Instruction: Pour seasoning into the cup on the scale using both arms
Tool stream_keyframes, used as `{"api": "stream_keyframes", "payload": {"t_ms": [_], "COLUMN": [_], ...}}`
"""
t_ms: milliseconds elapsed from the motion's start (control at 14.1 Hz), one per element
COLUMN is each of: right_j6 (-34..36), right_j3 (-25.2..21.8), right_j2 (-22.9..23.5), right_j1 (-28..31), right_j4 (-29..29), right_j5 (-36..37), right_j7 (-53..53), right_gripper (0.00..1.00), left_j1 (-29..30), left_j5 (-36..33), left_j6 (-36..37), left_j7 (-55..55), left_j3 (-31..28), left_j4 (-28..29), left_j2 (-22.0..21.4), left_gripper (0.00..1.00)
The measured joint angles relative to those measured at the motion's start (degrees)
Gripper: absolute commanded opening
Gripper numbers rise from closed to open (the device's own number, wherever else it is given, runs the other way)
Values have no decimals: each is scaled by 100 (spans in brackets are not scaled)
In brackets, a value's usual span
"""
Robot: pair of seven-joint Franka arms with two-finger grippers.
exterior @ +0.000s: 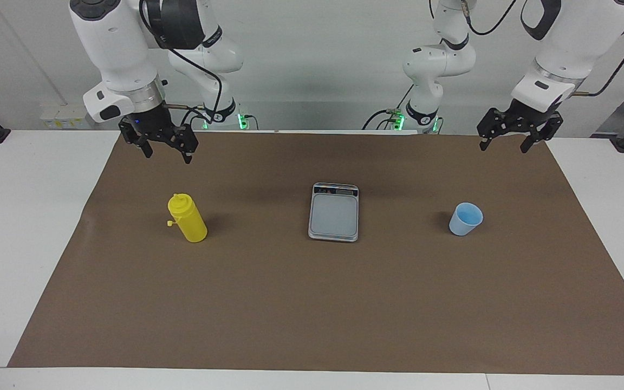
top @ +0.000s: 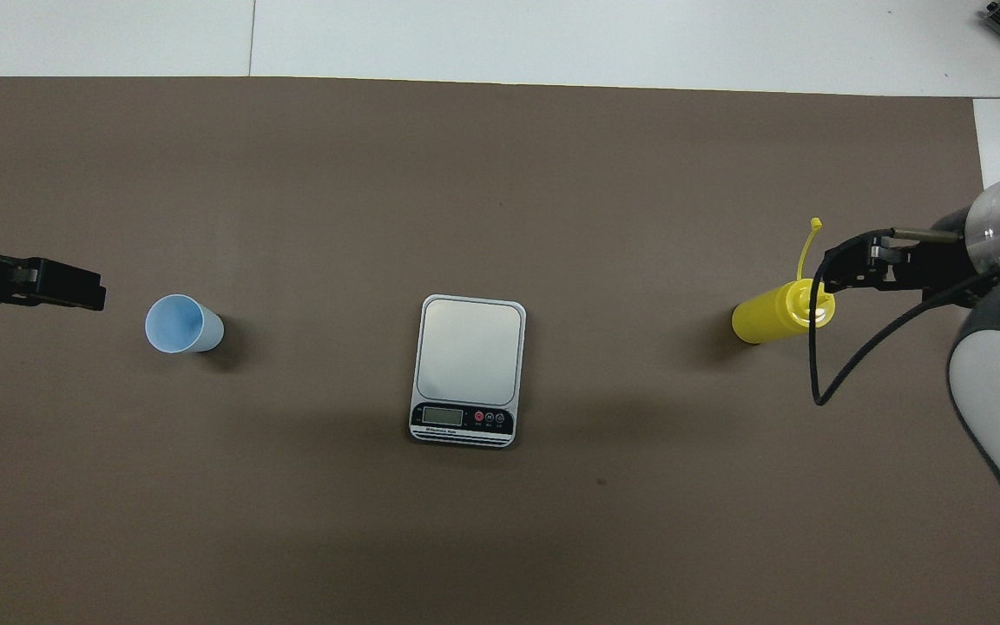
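Showing no legible writing: scale (exterior: 333, 212) display; seasoning (exterior: 188, 218)

You get even, bright light from above, with no glare. Soft short shadows lie beside the seasoning bottle (exterior: 187, 218), the cup (exterior: 466, 219) and the scale (exterior: 334, 212) on the matte bench (exterior: 312, 303). Both views are sharp, edges undistorted.

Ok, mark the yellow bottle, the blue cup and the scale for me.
yellow bottle (exterior: 188, 219): facing view, on its cylindrical body.
blue cup (exterior: 465, 219): facing view, on its outer wall just under the rim.
scale (top: 469, 351): overhead view, on the bare weighing plate.
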State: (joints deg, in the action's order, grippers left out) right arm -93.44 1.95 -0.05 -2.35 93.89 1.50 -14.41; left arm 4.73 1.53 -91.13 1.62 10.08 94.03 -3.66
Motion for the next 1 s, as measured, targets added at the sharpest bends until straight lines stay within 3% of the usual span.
{"api": "stream_keyframes", "payload": {"t_ms": [712, 996], "right_j6": [0, 0], "right_j3": [0, 0], "right_j2": [0, 0], "right_j1": [0, 0], "right_j4": [0, 0], "right_j5": [0, 0], "right_j7": [0, 0], "right_gripper": [100, 100], "left_j1": [0, 75], "left_j5": [0, 0], "left_j6": [-44, -696], "left_j7": [5, 5], "left_j3": [-1, -33], "left_j4": [41, 598], "left_j2": [11, 29], "left_gripper": [100, 100]}}
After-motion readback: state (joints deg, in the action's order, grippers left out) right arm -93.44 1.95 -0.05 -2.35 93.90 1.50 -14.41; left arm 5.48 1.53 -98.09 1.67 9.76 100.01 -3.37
